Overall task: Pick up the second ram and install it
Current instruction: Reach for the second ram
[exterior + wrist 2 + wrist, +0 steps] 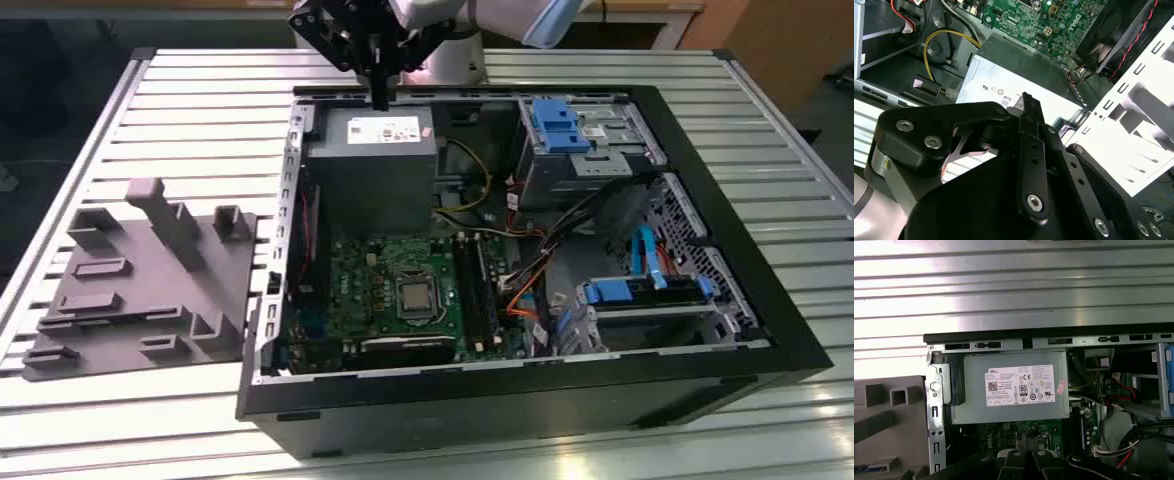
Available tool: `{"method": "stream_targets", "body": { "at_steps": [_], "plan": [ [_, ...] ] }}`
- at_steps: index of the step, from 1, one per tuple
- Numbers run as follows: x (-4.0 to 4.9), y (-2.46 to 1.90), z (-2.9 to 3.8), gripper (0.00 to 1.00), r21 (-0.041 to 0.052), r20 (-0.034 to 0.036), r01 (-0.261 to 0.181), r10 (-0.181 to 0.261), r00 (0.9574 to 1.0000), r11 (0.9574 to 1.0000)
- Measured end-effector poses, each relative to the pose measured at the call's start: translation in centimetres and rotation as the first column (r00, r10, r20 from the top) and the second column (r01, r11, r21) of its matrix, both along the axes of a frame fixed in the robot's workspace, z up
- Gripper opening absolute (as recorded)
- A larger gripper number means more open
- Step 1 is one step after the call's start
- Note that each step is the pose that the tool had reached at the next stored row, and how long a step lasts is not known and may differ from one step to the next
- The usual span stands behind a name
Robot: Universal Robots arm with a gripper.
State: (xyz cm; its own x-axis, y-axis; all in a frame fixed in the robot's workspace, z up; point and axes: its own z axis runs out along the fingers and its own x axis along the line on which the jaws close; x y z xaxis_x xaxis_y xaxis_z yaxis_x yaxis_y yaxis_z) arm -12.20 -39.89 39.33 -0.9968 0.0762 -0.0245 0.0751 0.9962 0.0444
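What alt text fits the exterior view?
The gripper hangs above the grey power supply in the open computer case. The green motherboard lies beside it, and a grey fixture sits on the slatted table at the exterior view's left.

White-and-blue robot arm (pixel 501 15) cut off by top edge of exterior view. In second wrist view, black linkage gripper (pixel 1026 102) covers much of silver power supply box (pixel 1024 65); its white label partly hidden. In first wrist view, green motherboard (pixel 1004 432) half hidden behind gripper; black open computer case (pixel 1004 335) and grey moulded fixture block (pixel 879 425) run past picture edges. Dark memory slots (pixel 471 287) too small to tell whether filled.
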Motion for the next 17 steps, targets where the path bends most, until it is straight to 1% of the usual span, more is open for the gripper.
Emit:
{"method": "stream_targets", "body": {
  "at_steps": [6, 17],
  "plan": [
    [-0.03, 0.00, 0.00, 0.11, -0.0001, 0.0000, 0.000, 0.000, 1.0000, 1.0000],
    [-0.36, 0.00, 0.00, 0.11, -0.0001, 0.0000, 0.000, 0.000, 1.0000, 1.0000]
  ]
}}
